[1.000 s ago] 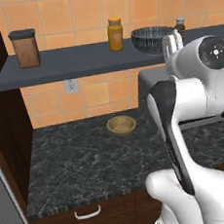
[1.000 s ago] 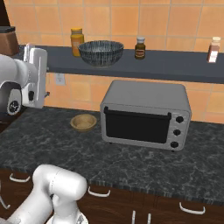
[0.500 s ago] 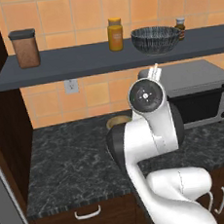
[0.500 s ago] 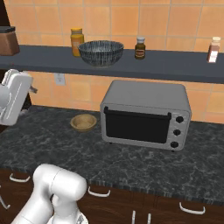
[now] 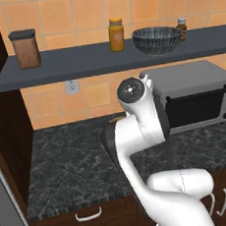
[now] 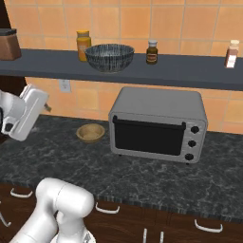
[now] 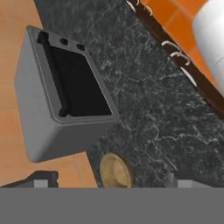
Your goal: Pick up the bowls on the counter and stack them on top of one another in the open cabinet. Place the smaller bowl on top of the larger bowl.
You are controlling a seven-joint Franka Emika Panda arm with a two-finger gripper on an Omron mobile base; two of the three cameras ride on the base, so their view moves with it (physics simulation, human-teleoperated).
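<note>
The larger bowl [image 5: 157, 39] [image 6: 109, 57], dark grey and striped, stands on the open cabinet shelf [image 5: 80, 64] [image 6: 180, 73]. Down on the black counter [image 6: 71, 161], left of the toaster oven, sits the smaller bowl [image 6: 90, 132] [image 7: 115, 170], tan and empty. In the left base view my arm [image 5: 136, 127] covers almost all of it. My gripper [image 7: 112, 182] is open and holds nothing. In the hand view it hangs above the counter with the tan bowl low between its fingertips [image 7: 41, 179]. My hand [image 6: 28, 111] is to the left of that bowl and higher.
A grey toaster oven [image 6: 158, 124] [image 5: 197, 98] [image 7: 57, 96] stands on the counter right of the tan bowl. The shelf also carries a brown canister [image 5: 25, 48], an orange jar [image 5: 116, 34] and small bottles [image 6: 152, 51] [image 6: 231, 53]. A dark tall cabinet [image 5: 2, 121] bounds the left.
My hand has come away from the open air in front of the shelf, swinging down and left to a point still well above the counter and the tan bowl. Both bowls stay where they were.
</note>
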